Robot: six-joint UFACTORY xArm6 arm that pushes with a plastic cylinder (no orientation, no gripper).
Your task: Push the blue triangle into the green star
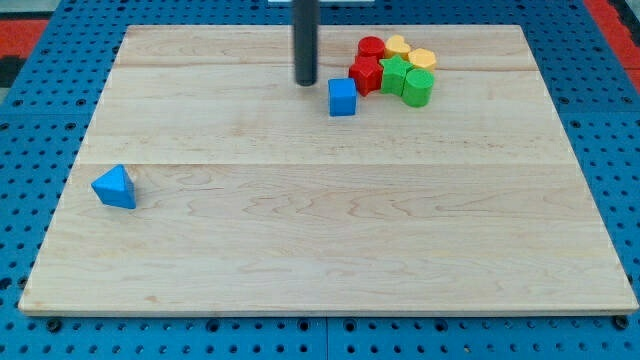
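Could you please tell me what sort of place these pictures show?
Probably a robotics lab bench: a wooden board on a blue perforated base, small coloured blocks such as the blue triangle, and my tip left of a blue cube.

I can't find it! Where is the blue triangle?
The blue triangle sits alone near the board's left edge in the camera view, far from the other blocks.

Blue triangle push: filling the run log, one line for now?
tip left of blue cube | blue triangle far left, untouched | green star in top cluster
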